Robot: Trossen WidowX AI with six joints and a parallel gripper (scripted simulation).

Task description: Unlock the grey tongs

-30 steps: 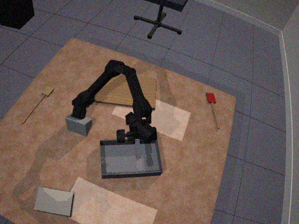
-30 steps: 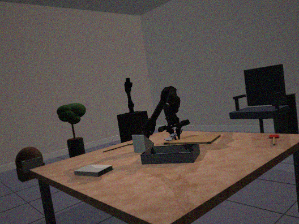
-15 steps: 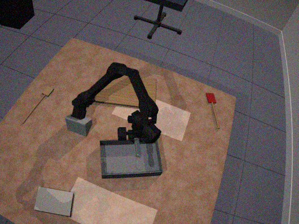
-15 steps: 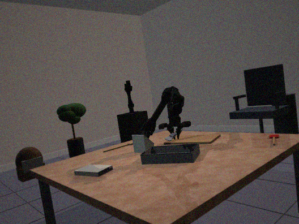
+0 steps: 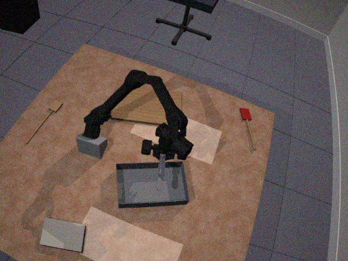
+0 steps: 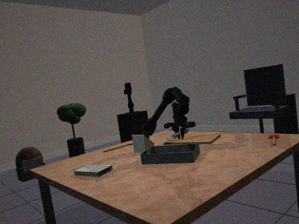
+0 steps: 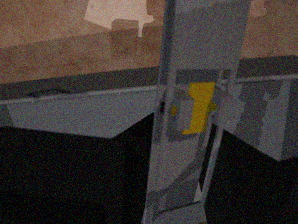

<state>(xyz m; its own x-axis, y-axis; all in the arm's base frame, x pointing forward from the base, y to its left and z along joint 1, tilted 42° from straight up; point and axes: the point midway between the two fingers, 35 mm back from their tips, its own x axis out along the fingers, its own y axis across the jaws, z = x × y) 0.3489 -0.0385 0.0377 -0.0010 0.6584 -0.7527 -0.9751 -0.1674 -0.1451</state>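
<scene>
Taking the top view from left to right, with the roasting tin (image 5: 153,204) (image 6: 167,159) (image 7: 80,112) as landmark, one wooden spatula (image 5: 55,106) (image 6: 117,147) lies on the counter (image 5: 231,184) (image 6: 212,169), well apart from the tin and up to its left. One flat grey slab (image 5: 62,234) (image 6: 93,170) lies down to the tin's left. Nearer the tin, up and to the left, stands one grey block (image 5: 92,145) (image 6: 141,143) with the foot of the single black arm (image 5: 161,93) (image 6: 161,108) on it. One wooden board (image 5: 145,107) (image 6: 195,139) lies above the tin, separated from it by a strip of counter.

The one pair of grey tongs (image 5: 161,166) (image 6: 173,137) (image 7: 205,40) is raised above the tin, crossing over its upper wall, and looks tilted in the exterior view. The end effector (image 5: 162,156) (image 6: 181,137) (image 7: 177,123) is closed on the tongs, beside their one yellow piece (image 7: 200,107). Whether they are unlocked cannot be told.

Farthest right of the tin lies one red-headed spatula (image 5: 245,114) (image 6: 273,136). Beyond the counter are one office chair (image 5: 184,28) (image 6: 263,87) and one potted tree (image 6: 71,111).
</scene>
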